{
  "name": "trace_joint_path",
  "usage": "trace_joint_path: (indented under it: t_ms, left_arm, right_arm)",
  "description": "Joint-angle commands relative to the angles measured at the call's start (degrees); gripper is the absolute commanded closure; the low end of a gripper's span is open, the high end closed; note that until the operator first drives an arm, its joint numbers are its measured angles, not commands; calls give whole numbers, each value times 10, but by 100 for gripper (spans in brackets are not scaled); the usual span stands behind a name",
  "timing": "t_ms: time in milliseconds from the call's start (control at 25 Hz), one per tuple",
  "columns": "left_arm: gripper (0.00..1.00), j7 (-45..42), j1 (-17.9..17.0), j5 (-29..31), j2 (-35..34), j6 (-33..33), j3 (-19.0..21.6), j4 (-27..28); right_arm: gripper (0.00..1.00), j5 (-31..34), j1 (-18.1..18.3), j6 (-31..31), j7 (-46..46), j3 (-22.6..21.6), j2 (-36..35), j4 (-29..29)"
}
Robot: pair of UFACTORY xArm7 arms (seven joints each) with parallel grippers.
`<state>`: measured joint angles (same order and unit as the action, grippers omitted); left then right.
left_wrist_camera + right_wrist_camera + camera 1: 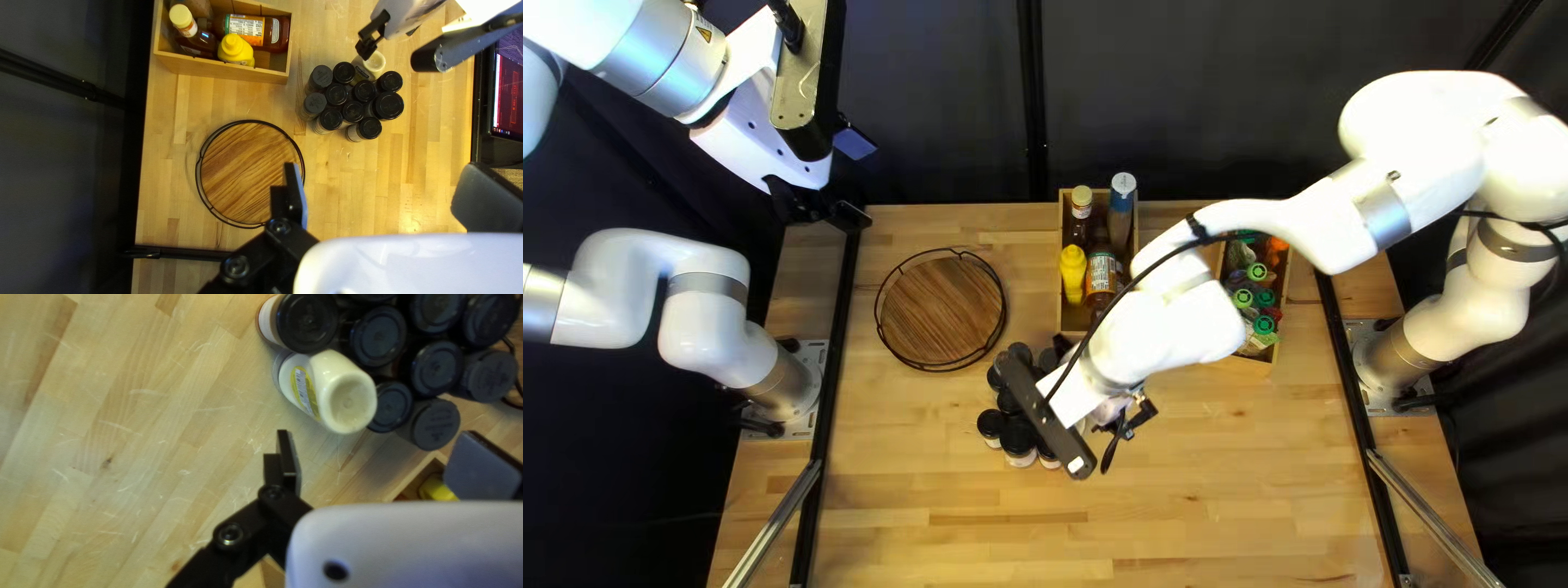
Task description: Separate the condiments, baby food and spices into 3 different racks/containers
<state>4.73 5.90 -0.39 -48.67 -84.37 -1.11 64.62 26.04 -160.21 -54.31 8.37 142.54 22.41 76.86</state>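
Observation:
My left gripper (847, 216) hangs beyond the round wooden rack (942, 310); in the left wrist view the left gripper (384, 190) is open and empty. Low beside the black-lidded jars (1016, 436) is my right gripper (1127, 425). From its own wrist, the right gripper (384, 465) stands open, with a cream-coloured bottle (348, 400) just ahead of its fingers, untouched and against the jars. A wooden box (1061, 316) holds a yellow bottle (1073, 272) and several sauce bottles. Another box (1272, 354) contains pouches with green caps (1265, 325), partly hidden by my right arm.
My right arm (1176, 321) reaches low across the table's middle and over part of the bottle box. Black rails (833, 359) run along the table's sides. A screen (506, 92) stands past the near edge in the left wrist view.

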Motion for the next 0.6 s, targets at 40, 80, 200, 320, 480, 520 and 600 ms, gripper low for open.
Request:
trace_joint_path:
  t_ms: [40,80,200,320,480,520,600]
  left_arm:
    - [0,0,0,0,0,0,0,0]
    - [0,0,0,0,0,0,0,0]
    - [0,0,0,0,0,0,0,0]
    - [0,0,0,0,0,0,0,0]
    - [0,0,0,0,0,0,0,0]
    - [0,0,0,0,0,0,0,0]
    - [0,0,0,0,0,0,0,0]
  right_arm:
    - [0,20,-12,-12,-2,10,21,14]
    - [0,23,-15,-15,-2,12,27,19]
    - [0,29,-22,-23,0,16,44,35]
    - [0,30,-26,-27,1,17,55,46]
    - [96,31,-29,-30,4,18,62,56]
    - [98,31,-29,-31,4,18,63,57]
    - [99,31,-29,-31,5,17,61,55]
